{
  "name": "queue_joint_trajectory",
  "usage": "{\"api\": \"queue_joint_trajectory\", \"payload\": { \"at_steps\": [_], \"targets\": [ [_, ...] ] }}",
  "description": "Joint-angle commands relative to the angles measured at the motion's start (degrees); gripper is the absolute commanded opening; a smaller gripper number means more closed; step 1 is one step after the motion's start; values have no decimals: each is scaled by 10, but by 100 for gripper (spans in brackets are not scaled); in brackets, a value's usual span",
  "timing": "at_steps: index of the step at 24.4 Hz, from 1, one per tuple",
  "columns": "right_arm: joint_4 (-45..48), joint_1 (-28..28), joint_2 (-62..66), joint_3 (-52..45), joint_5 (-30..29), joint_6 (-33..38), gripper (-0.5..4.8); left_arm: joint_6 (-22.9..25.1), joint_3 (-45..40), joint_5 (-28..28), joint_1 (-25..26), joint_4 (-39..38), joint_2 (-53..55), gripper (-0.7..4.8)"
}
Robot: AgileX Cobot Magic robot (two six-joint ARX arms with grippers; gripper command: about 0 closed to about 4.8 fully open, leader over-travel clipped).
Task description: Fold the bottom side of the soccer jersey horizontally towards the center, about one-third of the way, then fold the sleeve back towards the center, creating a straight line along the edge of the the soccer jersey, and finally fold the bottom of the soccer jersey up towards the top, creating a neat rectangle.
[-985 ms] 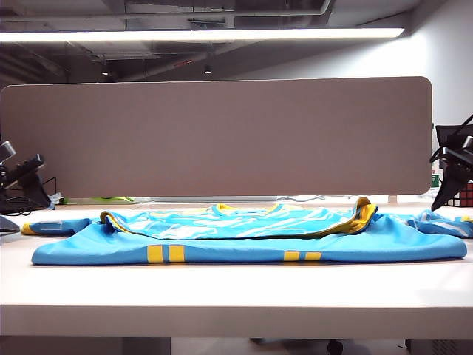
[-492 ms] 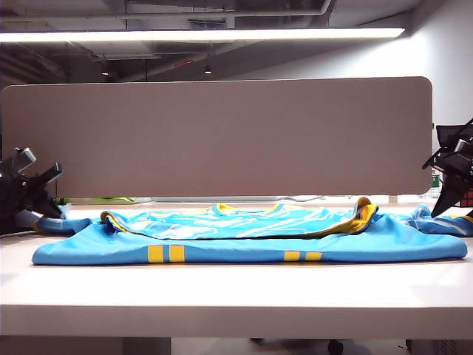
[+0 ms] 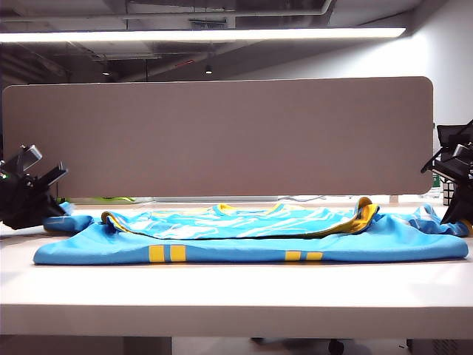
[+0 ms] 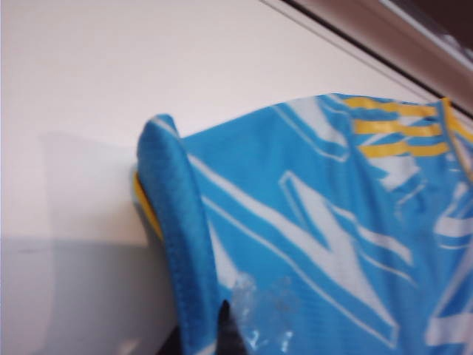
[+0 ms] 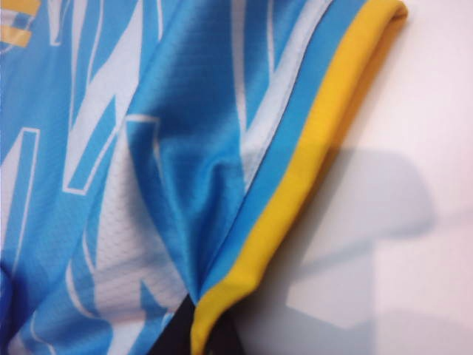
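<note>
The soccer jersey (image 3: 251,237) lies spread flat across my white tabletop (image 3: 236,296), its near edge folded over. My left tool (image 3: 33,200) is clamped on the left sleeve end, and my right tool (image 3: 458,200) pinches the right sleeve's yellow-trimmed edge (image 5: 295,192)

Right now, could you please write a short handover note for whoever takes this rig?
Left claw: shut on the soccer jersey at its left sleeve end.
Right claw: shut on the yellow-trimmed right sleeve.
Jersey lies spread across the table, front strip already folded over, plain blue with yellow bars showing.
Left: fold both sleeves in toward the centre, then fold the bottom up into a rectangle.
</note>
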Motion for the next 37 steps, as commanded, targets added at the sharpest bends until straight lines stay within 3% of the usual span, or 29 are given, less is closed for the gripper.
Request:
{"api": "queue_joint_trajectory", "payload": {
  "at_steps": [1,4,11,15,19,23,29,31,32,33,37],
  "targets": [
    [-25,1,-22,13,-4,0,-6,-25,-5,24,-1,8,-16,-6],
    [-26,12,-60,25,-22,0,-6,-23,-4,55,-6,18,-55,-6],
    [-44,108,-123,26,-45,-4,-6,-22,-4,143,-67,20,-126,-6],
    [-116,178,-121,25,-42,-63,-6,-29,-4,225,-106,-12,-131,-6],
    [-227,249,-121,25,25,-161,-6,-7,-4,274,-144,-108,-130,-6],
    [-282,288,-121,21,68,-186,-6,56,-4,263,-163,-211,-130,-6],
    [-299,294,-121,16,67,-184,0,160,-4,149,-163,-370,-130,-2],
    [-294,292,-121,17,64,-184,126,195,-4,121,-162,-405,-130,224],
    [-294,292,-121,23,51,-184,239,195,-4,147,-162,-397,-131,427],
    [-298,292,-122,37,31,-175,289,182,-3,184,-162,-384,-135,470],
    [-310,284,-165,71,36,-156,283,154,-1,199,-154,-373,-178,464]
  ]
}}
